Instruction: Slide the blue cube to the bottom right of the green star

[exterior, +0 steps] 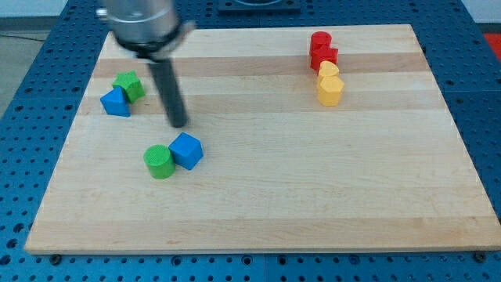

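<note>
Wooden worktop (313, 188) on a blue perforated base (23, 157). No fingers on this arm, so nothing apart, together or clamped on anything: only a straight dark rod ending in my tip (179, 125), down near the worktop surface in the left half; actual contact impossible to judge.

Blue cube (186, 150) just below and slightly to the view's right of my tip, near but not touching, a narrow strip of bare wood between. Touching the cube's left side: a green cylinder (159, 162), a little lower in the view.

Further to the view's upper left, well apart from the cube: a green block (127, 85), shape hard to make out, possibly the star, with a second blue block (116, 103) pressed against its lower left, wedge-like or triangular in outline. My tip between this pair and the cube-and-cylinder pair, closer to the latter.

At the view's upper right, far from my tip: two red blocks (322, 50) stacked in a column against each other, exact shapes unclear, and directly below them two yellow blocks (329, 84), also touching, the four forming one short vertical line.
</note>
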`<state>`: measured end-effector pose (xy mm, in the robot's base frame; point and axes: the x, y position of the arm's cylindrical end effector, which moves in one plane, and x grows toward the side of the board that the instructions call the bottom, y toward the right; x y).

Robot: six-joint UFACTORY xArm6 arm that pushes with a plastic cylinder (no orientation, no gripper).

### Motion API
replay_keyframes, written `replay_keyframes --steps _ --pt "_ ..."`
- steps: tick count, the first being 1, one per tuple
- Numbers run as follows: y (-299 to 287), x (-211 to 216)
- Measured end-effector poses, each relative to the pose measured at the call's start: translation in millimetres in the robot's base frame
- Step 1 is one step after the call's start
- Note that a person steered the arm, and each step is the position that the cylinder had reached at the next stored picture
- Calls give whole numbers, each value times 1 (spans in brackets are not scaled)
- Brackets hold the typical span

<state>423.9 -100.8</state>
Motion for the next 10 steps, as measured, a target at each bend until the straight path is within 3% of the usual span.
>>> replay_keyframes --steps 1,2,3,6,10 --pt "74 35" --pt "90 84" --pt "51 85" --pt "-37 52" --pt "-75 -4"
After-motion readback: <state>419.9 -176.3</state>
